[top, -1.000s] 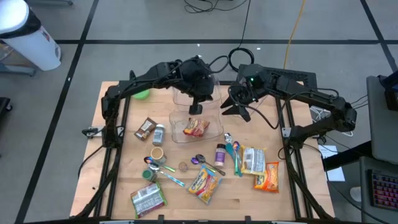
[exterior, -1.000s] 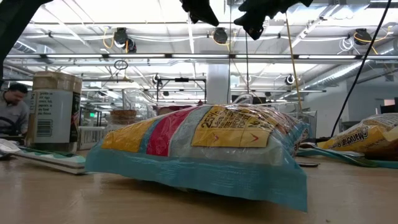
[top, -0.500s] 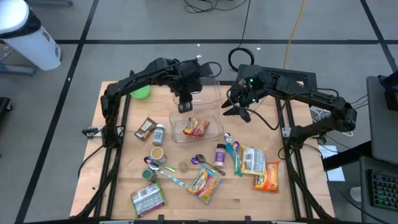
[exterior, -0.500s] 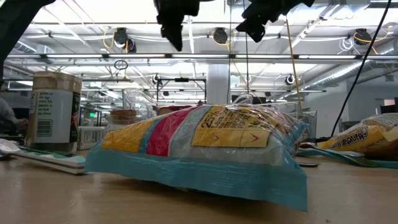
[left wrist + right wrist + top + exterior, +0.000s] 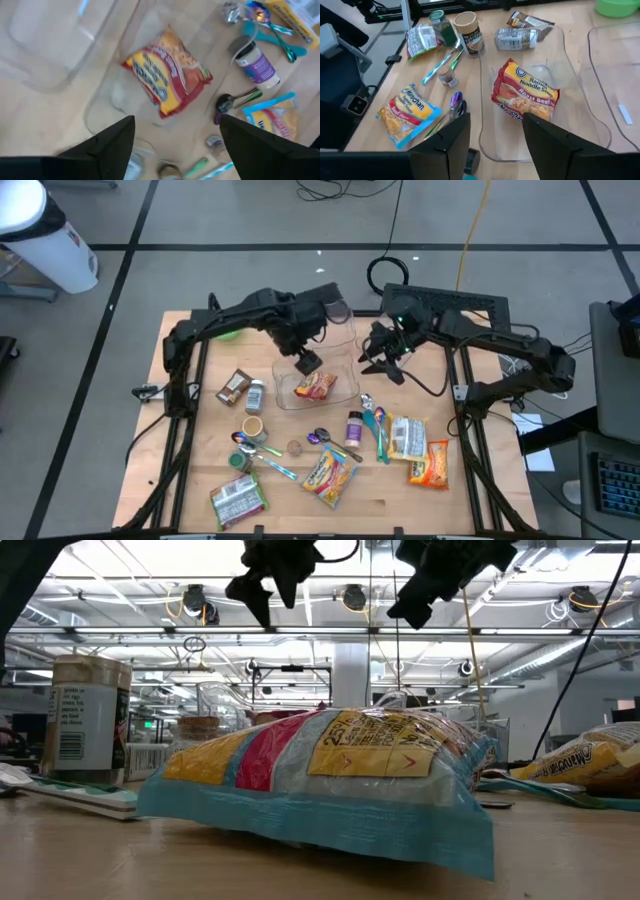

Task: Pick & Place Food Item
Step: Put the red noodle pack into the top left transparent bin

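Observation:
A red-and-yellow ramen packet (image 5: 315,385) lies flat on the floor of a clear plastic container (image 5: 345,398) at mid-table. It also shows in the left wrist view (image 5: 167,80) and the right wrist view (image 5: 525,95). My left gripper (image 5: 306,362) hangs open above the container's far left part, pointing steeply down, with the packet below its spread fingers (image 5: 175,122). My right gripper (image 5: 385,365) stands open in the air to the right of the container, slanting down toward it (image 5: 496,120). Neither touches anything.
A second clear plastic piece (image 5: 320,330) lies beyond the container, next to a green bowl (image 5: 230,330). Near of the container lie more noodle packets (image 5: 330,472) (image 5: 430,463), a purple-labelled jar (image 5: 354,423), spoons (image 5: 378,430), a shaker (image 5: 255,395) and a brown packet (image 5: 235,385).
My left gripper has shifted a little toward the table's left, sunk toward the container, rolled about its own line and opened from shut. My right gripper has come down slightly. The ramen packet has stayed in the container.

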Controlling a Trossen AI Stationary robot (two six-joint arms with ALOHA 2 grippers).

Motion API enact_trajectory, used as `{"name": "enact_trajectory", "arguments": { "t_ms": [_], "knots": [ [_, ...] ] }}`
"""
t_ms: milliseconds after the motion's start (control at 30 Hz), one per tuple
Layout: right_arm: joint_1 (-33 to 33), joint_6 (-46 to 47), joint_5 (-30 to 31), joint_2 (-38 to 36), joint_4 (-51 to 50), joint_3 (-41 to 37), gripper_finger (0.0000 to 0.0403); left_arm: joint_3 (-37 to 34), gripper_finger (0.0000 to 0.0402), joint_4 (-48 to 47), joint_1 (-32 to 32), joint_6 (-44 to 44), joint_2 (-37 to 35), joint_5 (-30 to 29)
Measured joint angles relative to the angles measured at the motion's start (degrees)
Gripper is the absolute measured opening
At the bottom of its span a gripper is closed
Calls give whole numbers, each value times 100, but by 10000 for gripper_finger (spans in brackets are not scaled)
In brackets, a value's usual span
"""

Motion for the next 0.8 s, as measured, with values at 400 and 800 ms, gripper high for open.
{"name": "enact_trajectory", "arguments": {
  "t_ms": [400,800],
  "knots": [
    [-35,567,-289,-991,1456,-1220,173,-1165,314,486,-519,-1910,0,-41],
    [-35,867,-286,-1497,1545,-1770,173,-1785,311,1623,-601,-1244,-2,-37]
  ]
}}
